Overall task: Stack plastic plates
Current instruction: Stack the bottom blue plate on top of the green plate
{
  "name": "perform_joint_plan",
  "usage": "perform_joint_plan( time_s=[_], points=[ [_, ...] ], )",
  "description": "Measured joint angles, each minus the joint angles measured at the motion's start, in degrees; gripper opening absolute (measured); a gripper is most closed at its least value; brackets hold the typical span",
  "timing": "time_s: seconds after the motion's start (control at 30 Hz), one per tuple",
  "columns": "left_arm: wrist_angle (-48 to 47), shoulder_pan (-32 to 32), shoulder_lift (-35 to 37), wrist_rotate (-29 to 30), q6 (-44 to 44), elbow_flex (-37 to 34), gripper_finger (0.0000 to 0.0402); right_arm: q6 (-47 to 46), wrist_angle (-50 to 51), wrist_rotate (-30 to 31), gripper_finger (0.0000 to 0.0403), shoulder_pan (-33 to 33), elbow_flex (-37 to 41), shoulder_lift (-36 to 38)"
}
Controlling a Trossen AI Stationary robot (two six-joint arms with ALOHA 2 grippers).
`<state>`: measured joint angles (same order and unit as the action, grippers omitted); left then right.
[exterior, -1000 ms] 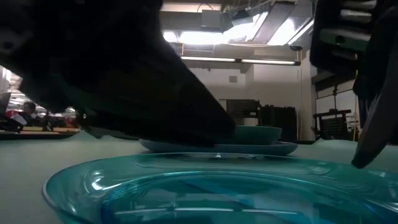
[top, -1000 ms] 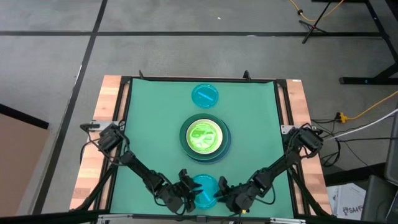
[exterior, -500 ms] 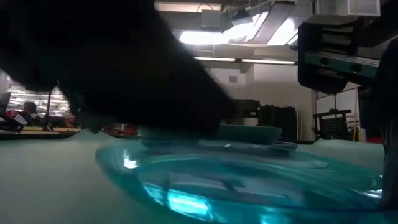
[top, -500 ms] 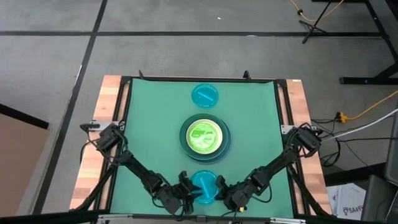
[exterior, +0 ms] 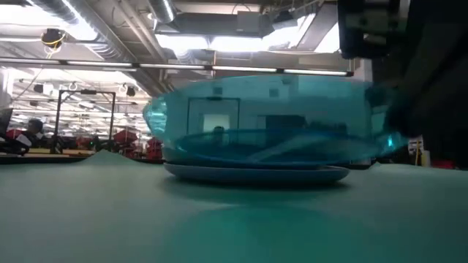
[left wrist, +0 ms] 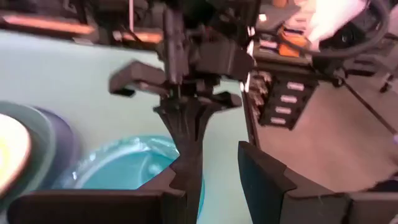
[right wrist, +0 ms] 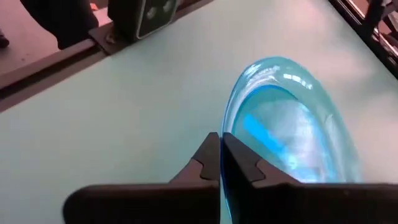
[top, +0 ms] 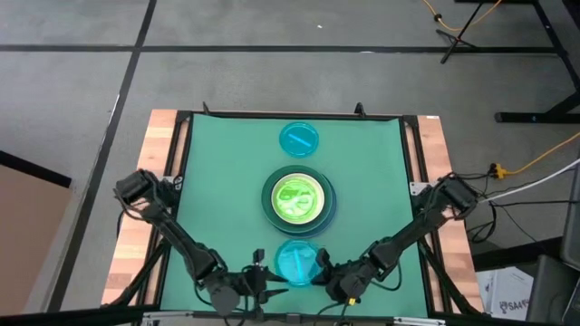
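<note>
A small translucent cyan plate [top: 296, 261] hangs near the table's front edge with my right gripper [top: 321, 266] shut on it. In the low view this plate [exterior: 267, 120] floats above the green mat. At the table's middle stands a stack [top: 298, 200]: a lime-green plate on top of dark green and slate-blue ones. A second cyan plate [top: 298, 139] lies flat on the mat at the far side. My left gripper [top: 265, 279] stands open just left of the held plate, touching nothing. My right gripper pinches the cyan plate's rim [right wrist: 225, 147] between its two fingers [right wrist: 205, 163], on the plate's right side. The fingers come from the table's right, slanting down. The plate is lifted clear of the mat and tilted.
Wooden side rails [top: 149, 190] and a black frame border the green mat [top: 217, 181]. Bare mat lies to the left and right of the stack. In the low view the stack [exterior: 256, 173] sits right behind the held plate.
My right gripper has shut on the near cyan plate's right rim and raised it off the mat, a little toward the stack. The plate first tipped up on one side, then came clear. My left gripper has drawn back from the plate's left edge toward the table's left.
</note>
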<state>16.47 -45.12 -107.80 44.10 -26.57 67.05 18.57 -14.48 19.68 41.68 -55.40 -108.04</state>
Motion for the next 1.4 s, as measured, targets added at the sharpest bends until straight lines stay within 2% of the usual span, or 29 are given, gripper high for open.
perform_joint_plan(
  time_s=[0.17, 0.4, 0.6, 0.73, 0.93, 1.13, 1.23, 1.4],
  points=[
    [-4.7, -0.6, 4.3, 3.3, 2.2, 0.0, 0.0095, 0.1, 4.4, 0.7, 0.0000, -1.1, -0.1, 5.7],
    [-12.3, -0.2, 8.1, 4.0, 1.7, 0.0, 0.0095, 1.2, 8.7, 1.3, 0.0000, -4.7, -0.1, 11.8],
    [-20.4, -0.1, 12.0, 2.9, 1.4, -0.1, 0.0095, 1.9, 9.5, 2.2, 0.0000, -10.7, -0.1, 13.2],
    [-23.4, 0.1, 15.2, 2.5, 0.6, -3.6, 0.0095, 2.4, 11.3, 1.3, 0.0000, -15.9, -0.1, 13.3],
    [-22.1, 2.3, 21.7, 1.9, -4.4, -14.3, 0.0095, 2.3, 11.7, -2.0, 0.0000, -22.6, -0.1, 13.3],
    [-15.1, 6.0, 24.5, 1.2, -5.9, -24.0, 0.0095, 1.2, 11.7, -6.6, 0.0000, -26.8, -0.1, 11.7],
    [-14.2, 7.6, 24.5, 0.2, -4.9, -26.3, 0.0095, 1.2, 11.4, -8.8, 0.0000, -28.2, -0.1, 10.2],
    [-14.2, 9.8, 24.5, -1.7, -3.4, -27.3, 0.0095, 1.2, 11.5, -8.8, 0.0000, -29.9, -0.1, 7.6]
  ],
)
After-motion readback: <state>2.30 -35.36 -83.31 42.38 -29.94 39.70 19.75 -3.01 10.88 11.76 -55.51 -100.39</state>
